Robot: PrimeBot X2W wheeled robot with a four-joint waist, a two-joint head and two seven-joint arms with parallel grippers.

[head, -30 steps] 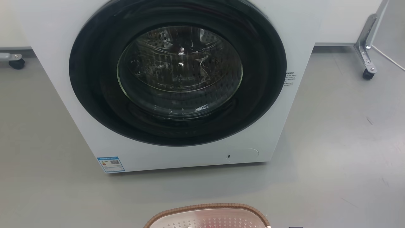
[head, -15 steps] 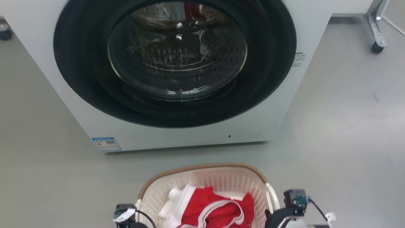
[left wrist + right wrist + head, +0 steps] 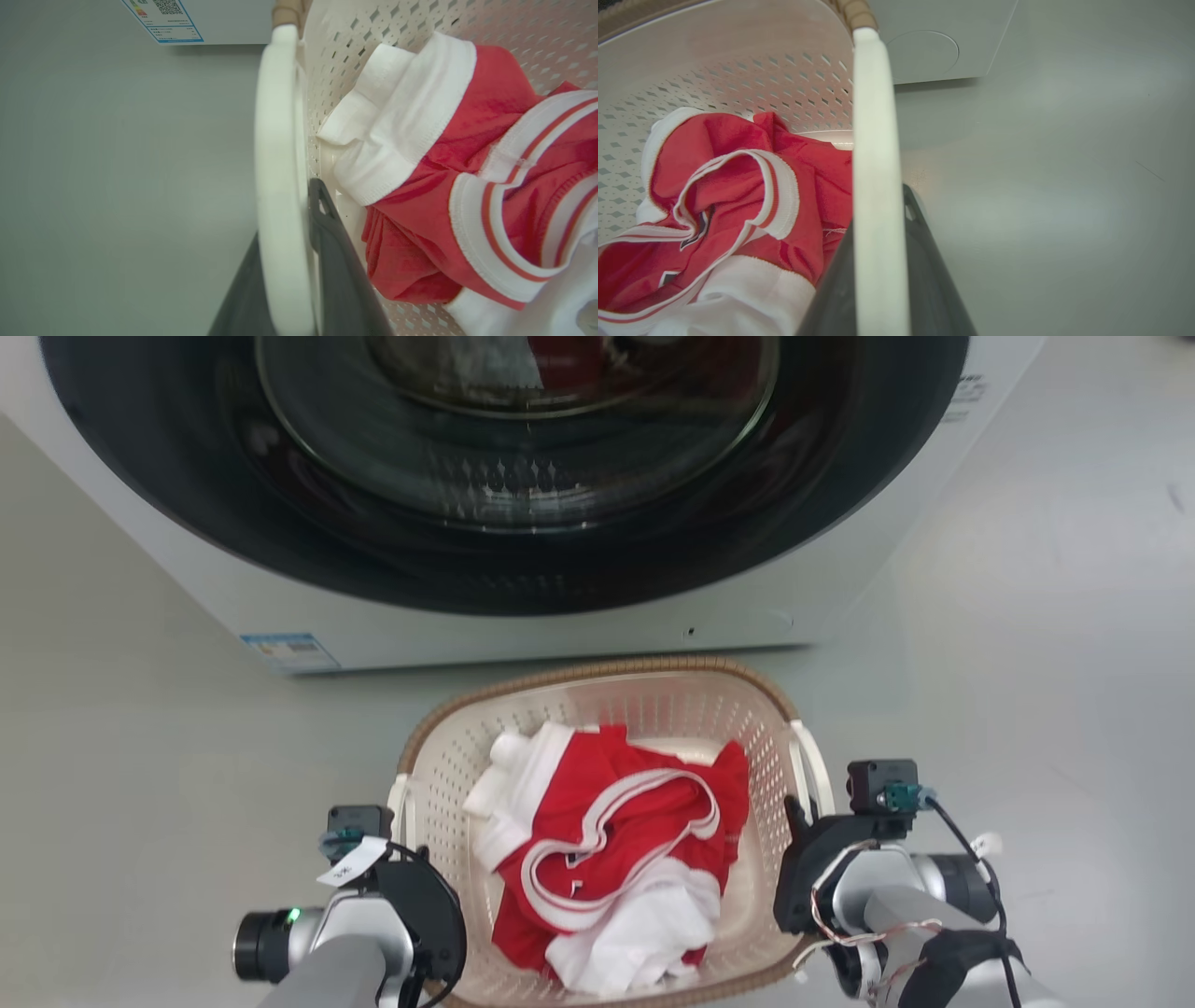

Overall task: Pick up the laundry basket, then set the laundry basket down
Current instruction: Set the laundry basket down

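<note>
- The left gripper [image 3: 285,219] is narrowed onto the left handle [image 3: 278,140] of the laundry basket [image 3: 597,667], with a dark finger on each side of the white bar.
- The right gripper [image 3: 878,214] clamps the right handle [image 3: 873,116] likewise.
- The basket hangs or rests between both grippers; contact with the floor [image 3: 140,756] is unclear.
- Red-and-white clothes [image 3: 607,812] lie inward of the fingers.
- Beyond the fingertips stands the washing machine [image 3: 560,635], near the far rim.
</note>
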